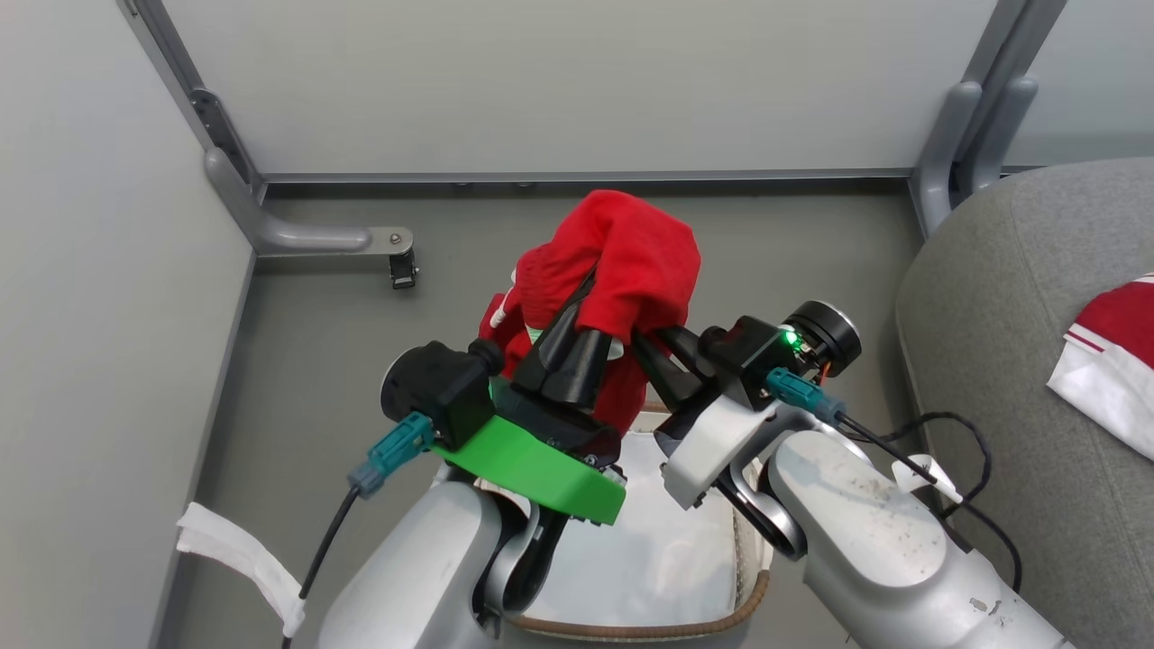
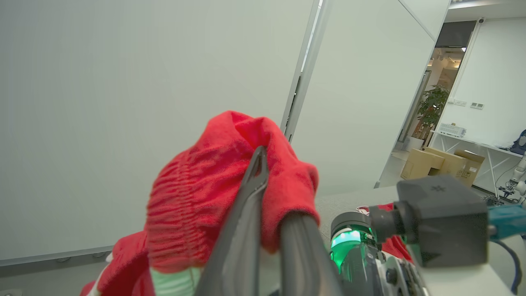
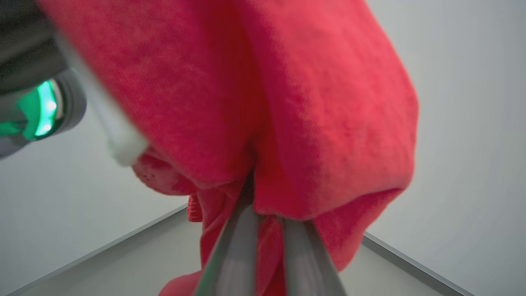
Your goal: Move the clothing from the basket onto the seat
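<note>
Cloth of this kind is soft, light and limp. The clothing, a red garment, hangs bunched at the centre of the head view, lifted above the basket at the bottom centre. The left gripper has its fingers clamped on a fold near the top of the bundle. The right gripper comes in from the lower right, and its fingers are drawn together into a fold on the underside. Loose ends droop below both holds, so the garment will probably sag and may catch the basket rim. A thick gathered fold should hold better than a thin edge. The seat fills the right edge of the frame, with a red-and-white piece lying on it.
</note>
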Tool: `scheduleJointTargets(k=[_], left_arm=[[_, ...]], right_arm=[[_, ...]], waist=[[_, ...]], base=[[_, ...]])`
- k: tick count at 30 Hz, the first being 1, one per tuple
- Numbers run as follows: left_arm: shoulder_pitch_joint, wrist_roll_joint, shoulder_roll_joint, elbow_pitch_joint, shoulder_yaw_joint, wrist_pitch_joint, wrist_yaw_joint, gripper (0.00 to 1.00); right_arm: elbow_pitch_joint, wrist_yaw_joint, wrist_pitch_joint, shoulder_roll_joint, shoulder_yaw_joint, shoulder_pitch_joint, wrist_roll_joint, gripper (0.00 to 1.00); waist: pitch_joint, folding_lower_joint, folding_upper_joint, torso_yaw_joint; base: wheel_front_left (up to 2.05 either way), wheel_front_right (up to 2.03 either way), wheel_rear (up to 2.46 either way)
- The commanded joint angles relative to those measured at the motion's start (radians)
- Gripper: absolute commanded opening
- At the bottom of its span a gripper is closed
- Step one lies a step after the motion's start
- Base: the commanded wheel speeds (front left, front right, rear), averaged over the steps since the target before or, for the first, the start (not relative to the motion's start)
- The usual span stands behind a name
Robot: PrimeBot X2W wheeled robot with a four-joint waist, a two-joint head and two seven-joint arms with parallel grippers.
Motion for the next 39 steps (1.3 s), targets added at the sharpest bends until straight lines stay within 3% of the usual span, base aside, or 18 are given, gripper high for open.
scheduleJointTargets(k=[1,4,5,6,11,22,30,39], left_arm=[[-0.004,-0.002,0.003,0.003,0.004,0.000,0.006,0.00],[-0.001,0.007,0.003,0.018,0.012,0.000,0.014,0.02],[-0.002,0.016,0.003,0.022,0.014,0.000,0.014,0.34],[-0.005,0.027,0.002,0.025,0.019,0.000,0.014,1.00],[0.021,0.067,0.003,0.065,0.048,0.000,0.003,1.00],[0.031,0.139,0.004,0.128,0.106,0.000,-0.031,1.00],[0.036,0.155,0.004,0.160,0.120,0.000,-0.047,1.00],[0.000,0.164,0.005,0.183,0.115,0.000,-0.054,1.00]], right_arm=[[-0.003,-0.001,-0.002,0.001,-0.005,-0.001,0.006,0.00],[-0.013,-0.001,-0.002,0.001,-0.031,0.020,0.007,0.00],[-0.018,-0.001,-0.002,-0.001,-0.039,0.025,0.008,0.00],[-0.026,-0.001,-0.002,-0.005,-0.051,0.032,0.007,0.00],[-0.069,-0.001,-0.002,-0.026,-0.109,0.075,0.013,0.00],[-0.182,-0.001,-0.002,-0.065,-0.254,0.176,0.027,0.00],[-0.245,-0.001,-0.002,-0.038,-0.342,0.241,0.030,0.00],[-0.264,-0.001,-0.002,-0.021,-0.417,0.228,0.021,0.00]], waist=[[0.005,0.0001,0.0000,0.005],[0.011,0.0001,0.0000,-0.002],[0.013,0.0001,0.0000,-0.008],[0.016,0.0001,0.0000,-0.017],[0.024,0.0001,0.0000,-0.097],[0.067,0.0001,0.0000,-0.384],[0.105,0.0001,0.0000,-0.565],[0.166,0.0001,0.0000,-0.651]], base=[[0.00,0.00,0.00],[0.00,0.00,0.00],[0.00,0.00,0.00],[0.00,0.00,0.00],[0.00,0.00,0.00],[0.00,0.00,0.00],[0.00,0.00,0.00],[0.00,0.00,0.00]])
